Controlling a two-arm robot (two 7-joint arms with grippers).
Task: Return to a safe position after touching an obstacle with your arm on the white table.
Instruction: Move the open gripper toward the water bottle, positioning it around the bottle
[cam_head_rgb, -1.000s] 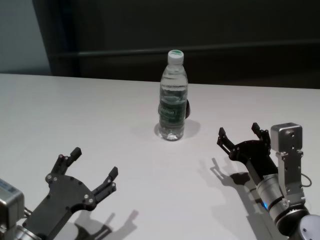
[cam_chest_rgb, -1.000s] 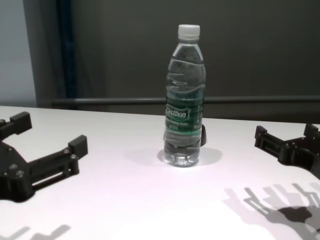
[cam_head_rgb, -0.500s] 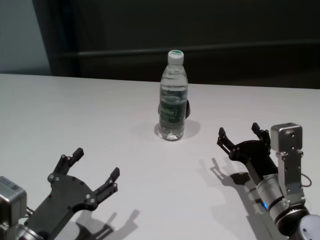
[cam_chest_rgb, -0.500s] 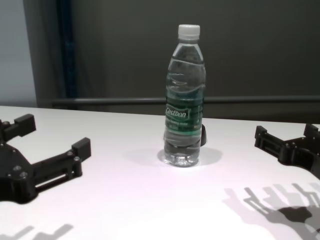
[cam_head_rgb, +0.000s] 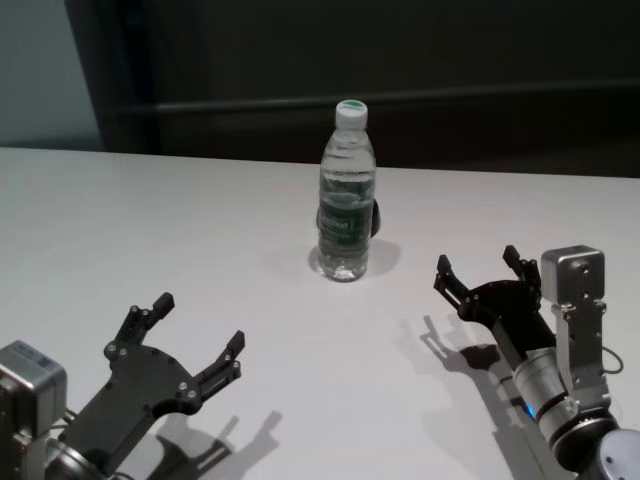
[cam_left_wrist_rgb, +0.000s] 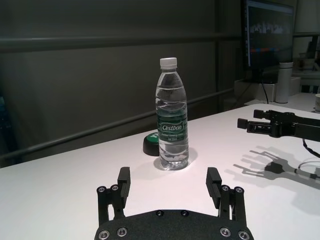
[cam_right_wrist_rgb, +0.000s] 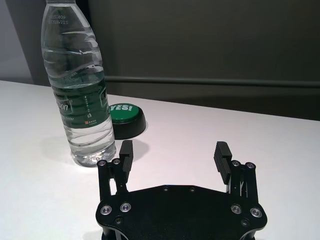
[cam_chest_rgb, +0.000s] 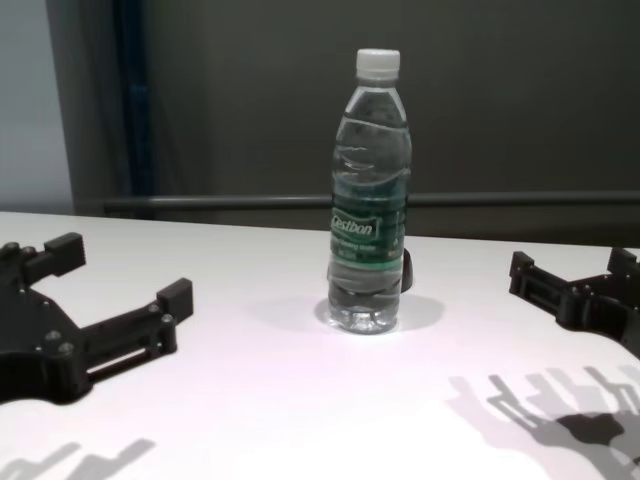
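Observation:
The obstacle, a tall clear water bottle (cam_head_rgb: 346, 200) with a white cap and dark green label, stands upright on the white table (cam_head_rgb: 150, 220) near its far middle; it also shows in the chest view (cam_chest_rgb: 369, 200) and both wrist views (cam_left_wrist_rgb: 172, 125) (cam_right_wrist_rgb: 77, 100). My left gripper (cam_head_rgb: 198, 322) (cam_chest_rgb: 122, 270) (cam_left_wrist_rgb: 168, 176) hovers open at the near left, well short of the bottle and holding nothing. At the near right my right gripper (cam_head_rgb: 476, 260) (cam_chest_rgb: 571, 262) (cam_right_wrist_rgb: 174, 149) is open too, empty, and apart from the bottle.
A small low black dome with a green top (cam_right_wrist_rgb: 125, 117) (cam_left_wrist_rgb: 150, 145) sits just behind the bottle. A dark wall with a horizontal rail runs behind the table's far edge. Bare white tabletop lies between both grippers and the bottle.
My left gripper has shifted a little to the right, toward the middle of the table. The right arm and the bottle have stayed put.

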